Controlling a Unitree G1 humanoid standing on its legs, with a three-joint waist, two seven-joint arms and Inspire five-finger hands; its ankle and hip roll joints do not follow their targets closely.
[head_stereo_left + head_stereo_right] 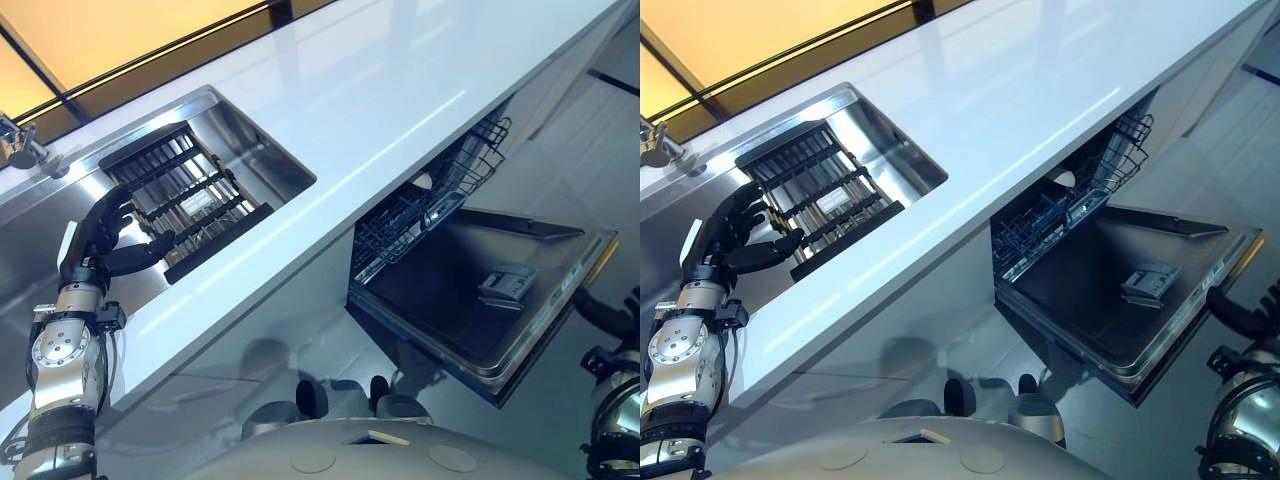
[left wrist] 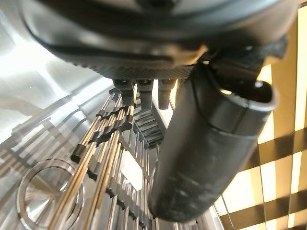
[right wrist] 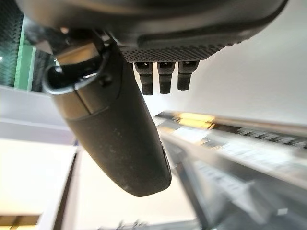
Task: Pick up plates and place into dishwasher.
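A: Plate status?

B: No clear plate up top. The rack (image 1: 185,205) in the sink (image 1: 268,152) looks bare, just its tines. A white sliver (image 1: 68,240) on the back of the left hand (image 1: 100,235) is part of the hand itself.

A: Anything loaded yet?

B: Maybe one. There's a white rounded piece (image 1: 424,181) in the basket (image 1: 455,175), up against the counter's front edge. It reads like a plate rim, but it's too small to confirm.

A: Dishwasher ready?

B: Yes. The door (image 1: 470,290) is dropped flat and the basket sits inside the tub at the opening. The counter (image 1: 400,80) carries nothing.

A: Hands?

B: The left hand is over the sink at the rack's near-left corner, fingers loosely bent and thumb pointing at the rack. Its wrist view shows rack tines past the fingers and nothing between them, so it's released. The right hand (image 1: 1232,310) hangs low off the door's right edge, relaxed and empty.

A: So where are we?

B: My read is between plates or near the end. At most one plate is in, and no pick is under way. What's left is grasp, carry to the basket, slot it in.
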